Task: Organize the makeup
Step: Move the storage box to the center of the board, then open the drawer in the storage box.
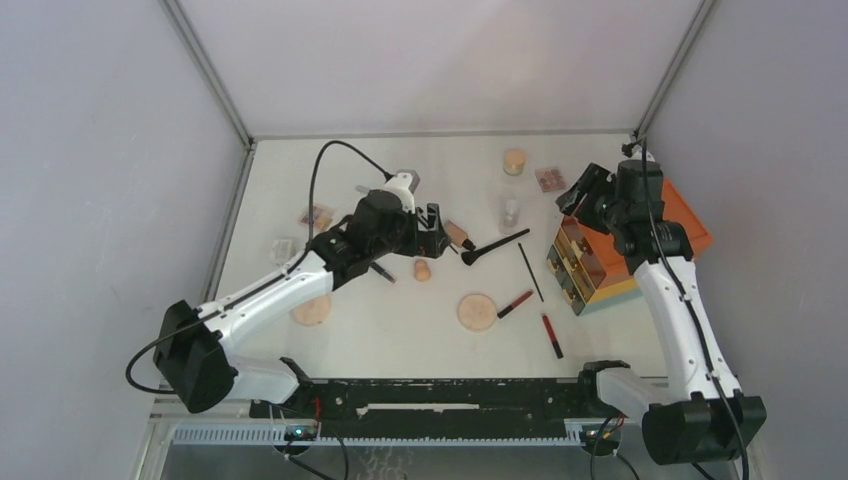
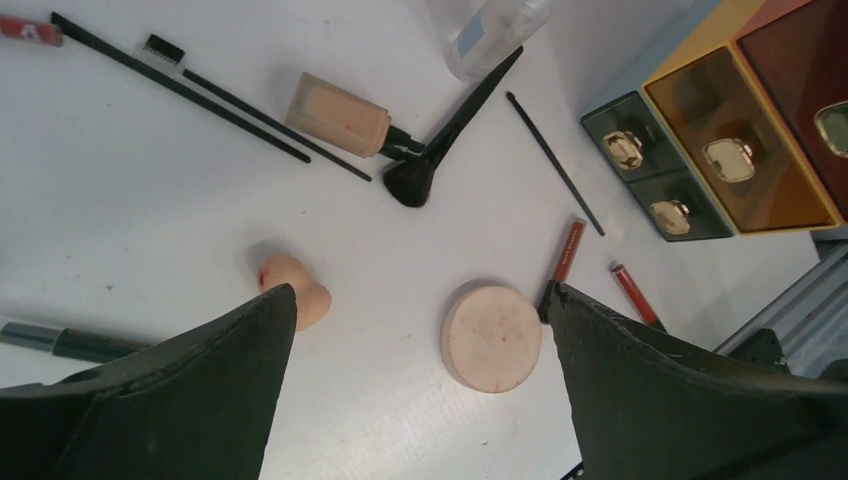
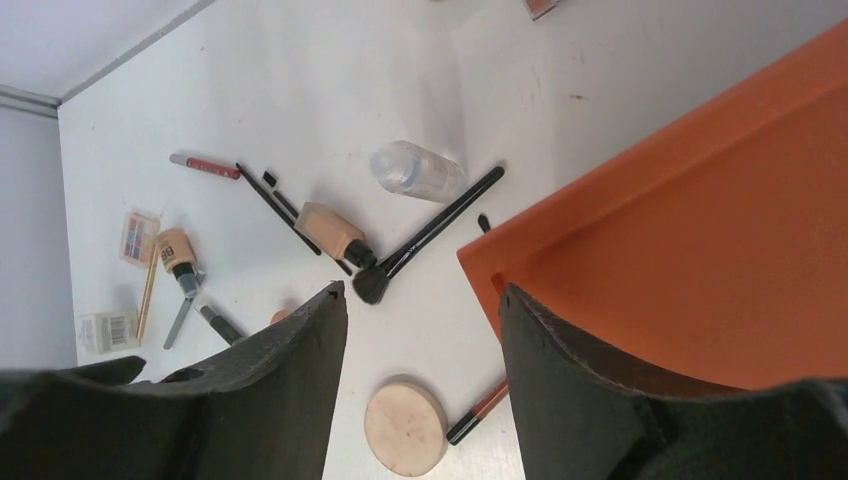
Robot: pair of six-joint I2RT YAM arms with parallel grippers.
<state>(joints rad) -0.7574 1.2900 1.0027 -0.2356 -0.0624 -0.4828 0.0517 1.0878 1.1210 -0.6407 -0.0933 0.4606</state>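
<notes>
Both pincers are seen with jaws spread apart and nothing held between them; the left gripper (image 2: 420, 290) is hung over the middle of the white table (image 1: 400, 340), and the right gripper (image 3: 422, 290) is poised above the orange-topped box of drawers (image 1: 690, 228) at the table's right side.

The makeup is scattered loose across the table. A round tan disc (image 2: 492, 335), flat and faintly speckled, is seen below the left gripper's jaws; a beige sponge (image 2: 300, 290), egg-shaped and marked with a reddish smudge, is found just beside one finger. A peach bottle (image 2: 340, 115) with a black cap is laid on its side, its cap end met by the bristle head of a big black brush (image 2: 450, 125); a long thin black brush (image 2: 180, 88) and a comb-tipped wand (image 2: 260, 110) are laid alongside it. A slim black stick (image 2: 555, 160) is set between the big brush and the box; a red pencil (image 2: 567, 252) and a second red pencil (image 2: 632, 292) are placed near the disc. A second tan disc (image 1: 312, 310) is partly hidden by the left arm; a small palette (image 1: 549, 179) is set near the back, and a second peach bottle (image 3: 175, 250) at the far left.
</notes>
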